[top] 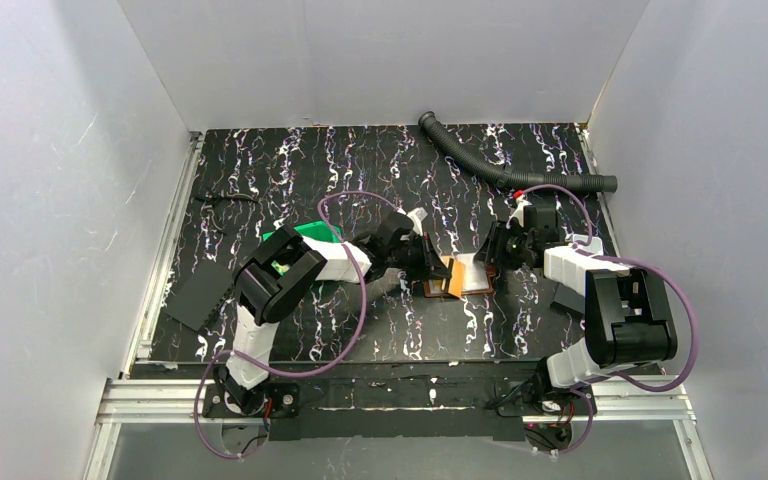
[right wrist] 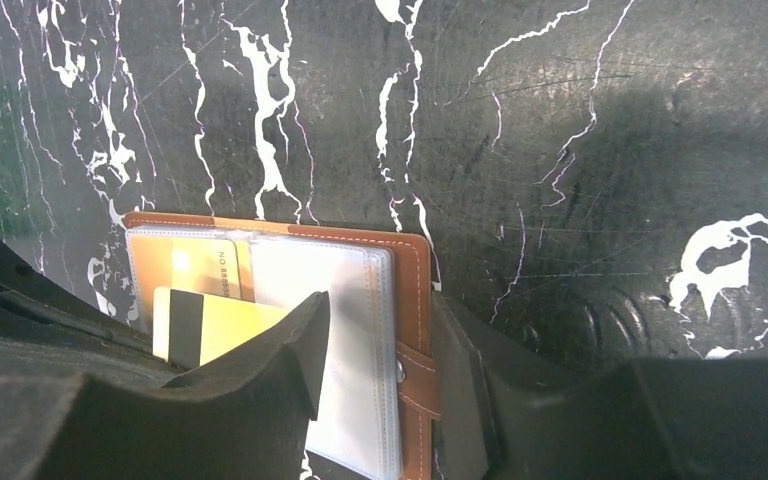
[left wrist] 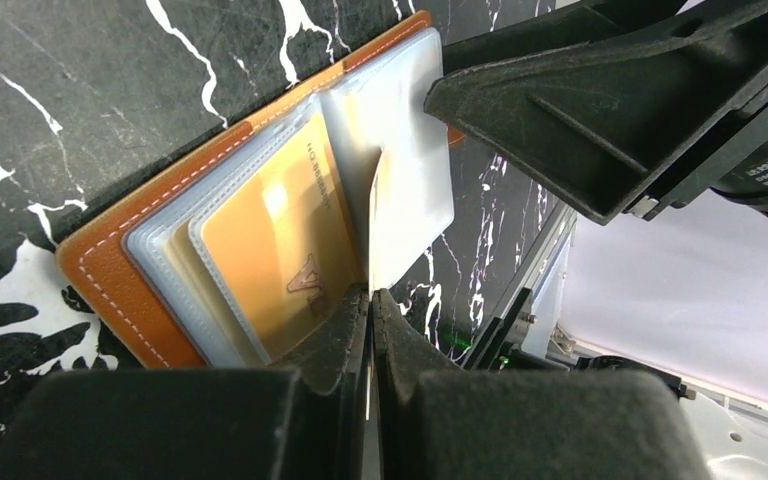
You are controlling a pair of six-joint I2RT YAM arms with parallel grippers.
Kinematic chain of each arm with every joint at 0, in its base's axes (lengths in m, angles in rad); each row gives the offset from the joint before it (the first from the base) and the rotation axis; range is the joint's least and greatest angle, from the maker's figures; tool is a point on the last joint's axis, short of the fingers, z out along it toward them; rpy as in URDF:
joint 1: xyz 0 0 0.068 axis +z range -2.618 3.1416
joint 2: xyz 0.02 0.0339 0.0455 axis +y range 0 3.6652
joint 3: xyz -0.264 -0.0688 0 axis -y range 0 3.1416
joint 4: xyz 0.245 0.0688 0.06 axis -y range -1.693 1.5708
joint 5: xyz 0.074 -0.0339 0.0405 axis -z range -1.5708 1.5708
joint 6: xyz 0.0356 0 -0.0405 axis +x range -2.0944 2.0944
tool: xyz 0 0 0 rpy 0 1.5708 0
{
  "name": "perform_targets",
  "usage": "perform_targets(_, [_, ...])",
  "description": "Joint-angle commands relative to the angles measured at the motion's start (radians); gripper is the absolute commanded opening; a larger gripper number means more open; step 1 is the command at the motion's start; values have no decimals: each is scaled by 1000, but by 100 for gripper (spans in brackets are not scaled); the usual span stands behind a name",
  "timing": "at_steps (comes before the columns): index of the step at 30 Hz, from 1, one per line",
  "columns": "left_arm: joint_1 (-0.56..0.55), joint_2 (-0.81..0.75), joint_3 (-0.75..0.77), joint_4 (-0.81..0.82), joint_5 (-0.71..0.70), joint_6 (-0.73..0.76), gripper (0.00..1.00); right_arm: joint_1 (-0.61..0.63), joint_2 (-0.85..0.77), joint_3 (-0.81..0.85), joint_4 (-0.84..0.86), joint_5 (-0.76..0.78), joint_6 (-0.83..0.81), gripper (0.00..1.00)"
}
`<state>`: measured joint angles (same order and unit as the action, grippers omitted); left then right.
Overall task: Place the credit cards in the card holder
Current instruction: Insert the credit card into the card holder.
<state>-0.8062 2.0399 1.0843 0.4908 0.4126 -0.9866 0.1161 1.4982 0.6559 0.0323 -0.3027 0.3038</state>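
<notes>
The brown leather card holder (top: 442, 281) lies open on the black marbled table between the two arms. Its clear sleeves (right wrist: 355, 330) are fanned out, and one tan credit card (left wrist: 270, 235) sits in a sleeve. My left gripper (left wrist: 370, 296) is shut on a yellow credit card (right wrist: 222, 325) with a black stripe. It holds the card on edge over the fold of the holder. My right gripper (right wrist: 385, 330) is open, one finger over the right-hand sleeves and the other against the leather edge by the snap tab (right wrist: 415, 375).
A green bin (top: 310, 234) stands behind the left arm. A black corrugated hose (top: 500, 172) runs across the back right. A flat black sheet (top: 198, 295) lies at the left edge, with white walls on three sides.
</notes>
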Motion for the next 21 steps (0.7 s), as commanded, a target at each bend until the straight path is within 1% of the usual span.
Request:
perform_targets(1, [6,-14,41,-2,-36,19,0,7,44,-56,-70,-8,4,49])
perform_targets(7, [6,-31,11,17,-109,-3,0,7,28,-84,-43,-29,26,46])
perform_targets(12, [6,-25,-6,49,-136,-45,0,7,26,-90,-41,-42,37,43])
perform_targets(21, [6,-9,-13,98,-92,-215,0,7,-1,-101,-41,-39,46,41])
